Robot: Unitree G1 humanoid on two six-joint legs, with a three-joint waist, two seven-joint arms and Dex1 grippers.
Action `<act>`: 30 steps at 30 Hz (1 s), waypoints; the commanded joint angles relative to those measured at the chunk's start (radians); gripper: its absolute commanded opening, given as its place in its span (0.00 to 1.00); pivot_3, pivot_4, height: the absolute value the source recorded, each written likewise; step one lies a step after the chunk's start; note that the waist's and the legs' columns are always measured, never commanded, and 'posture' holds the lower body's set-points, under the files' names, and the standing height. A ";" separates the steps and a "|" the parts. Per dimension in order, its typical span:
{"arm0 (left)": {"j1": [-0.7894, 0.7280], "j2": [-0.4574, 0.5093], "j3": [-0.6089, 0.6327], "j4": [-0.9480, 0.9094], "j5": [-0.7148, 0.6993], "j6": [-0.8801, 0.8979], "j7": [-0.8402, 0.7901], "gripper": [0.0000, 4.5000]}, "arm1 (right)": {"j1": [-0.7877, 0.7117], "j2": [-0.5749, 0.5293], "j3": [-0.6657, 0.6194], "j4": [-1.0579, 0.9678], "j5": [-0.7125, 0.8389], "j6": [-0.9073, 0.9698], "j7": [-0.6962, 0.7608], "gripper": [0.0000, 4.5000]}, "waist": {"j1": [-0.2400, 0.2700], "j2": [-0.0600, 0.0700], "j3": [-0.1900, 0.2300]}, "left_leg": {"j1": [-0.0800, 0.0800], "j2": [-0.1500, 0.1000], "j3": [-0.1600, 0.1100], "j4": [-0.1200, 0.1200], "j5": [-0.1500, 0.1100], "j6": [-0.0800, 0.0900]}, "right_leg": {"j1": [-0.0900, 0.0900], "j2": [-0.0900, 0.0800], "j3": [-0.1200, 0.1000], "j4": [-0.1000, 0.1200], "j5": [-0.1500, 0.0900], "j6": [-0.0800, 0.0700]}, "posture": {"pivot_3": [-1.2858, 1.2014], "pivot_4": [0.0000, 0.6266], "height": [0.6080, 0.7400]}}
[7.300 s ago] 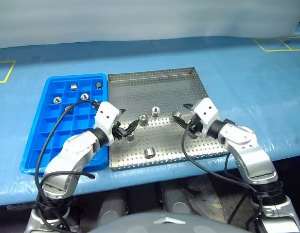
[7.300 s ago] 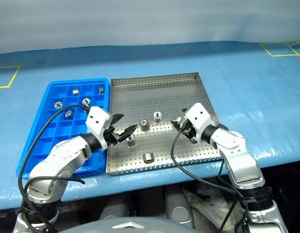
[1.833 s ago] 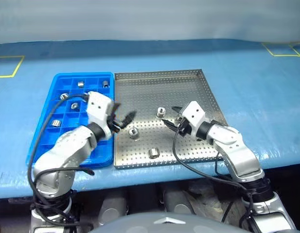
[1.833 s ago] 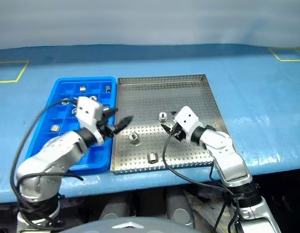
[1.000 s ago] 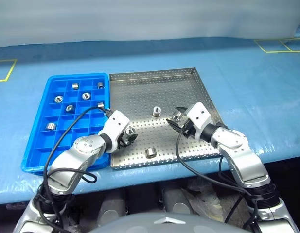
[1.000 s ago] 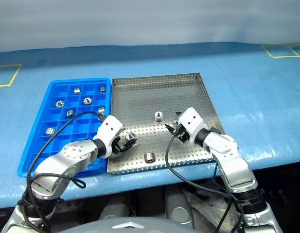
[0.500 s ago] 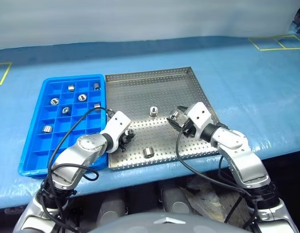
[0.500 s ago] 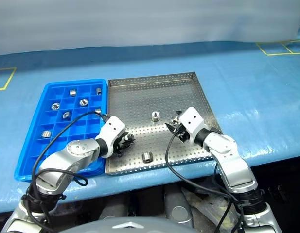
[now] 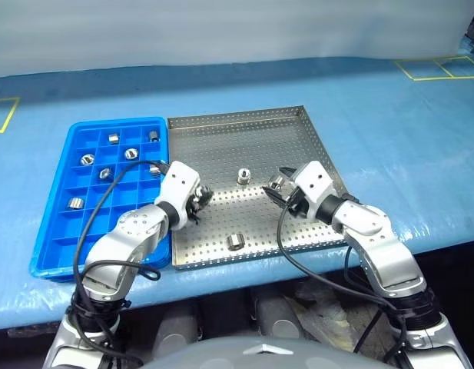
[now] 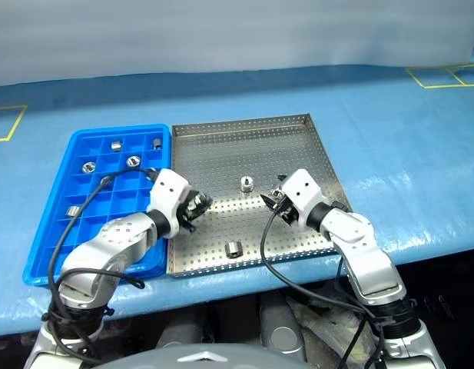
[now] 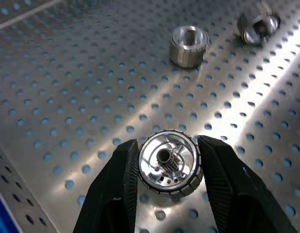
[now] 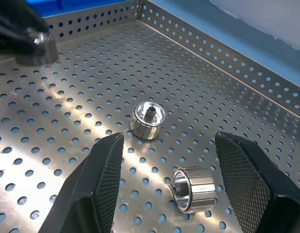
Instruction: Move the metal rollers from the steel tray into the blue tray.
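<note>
Seven metal rollers (image 9: 112, 139) sit in the blue tray (image 9: 56, 254). The left end effector (image 11: 170, 167) grips another roller (image 11: 168, 160); the right end effector (image 12: 169, 167) gapes. Three remain on the steel tray (image 9: 221, 127), one at 6 o'clock.

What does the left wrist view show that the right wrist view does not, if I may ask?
Left wrist view: the left gripper shut on a small shiny silver metal roller, its hollow centre facing the camera. Right wrist view: the right gripper open, the large perforated steel tray's raised rim and a strip of the bright blue plastic tray. Both: the steel tray's dotted floor with two loose rollers lying on it.
</note>
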 commanded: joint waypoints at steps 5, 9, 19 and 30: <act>0.024 0.016 0.153 -0.128 0.075 -0.023 0.085 0.37 | -0.030 0.002 0.002 -0.021 0.003 -0.006 0.017 0.70 | 0.001 0.000 0.000 | 0.000 0.000 0.000 0.000 0.000 0.000 | 0.000 0.000 0.000 0.000 0.000 0.000 | 0.46 0.24 1.00; 0.054 0.064 0.287 -0.201 0.060 0.044 0.063 0.37 | -0.038 0.008 0.014 -0.012 0.003 -0.008 0.028 0.70 | 0.002 0.000 0.000 | -0.001 0.000 0.000 0.000 0.000 0.000 | 0.000 0.000 0.000 0.000 0.000 0.000 | 0.46 0.24 1.00; 0.290 0.202 0.589 -0.341 -0.053 0.254 -0.127 0.37 | -0.061 0.023 0.033 0.020 0.001 -0.023 0.047 0.70 | 0.023 -0.001 0.000 | 0.000 0.001 0.000 0.000 0.000 0.000 | -0.001 -0.001 -0.002 0.000 -0.001 -0.001 | 0.49 0.24 1.00; 0.520 0.165 0.728 -0.335 -0.081 0.271 -0.176 0.37 | -0.086 0.029 0.049 0.052 -0.003 -0.039 0.072 0.70 | 0.060 -0.002 0.000 | 0.000 0.001 -0.001 0.000 0.000 -0.001 | 0.000 -0.002 -0.005 0.000 -0.005 -0.008 | 0.50 0.24 1.00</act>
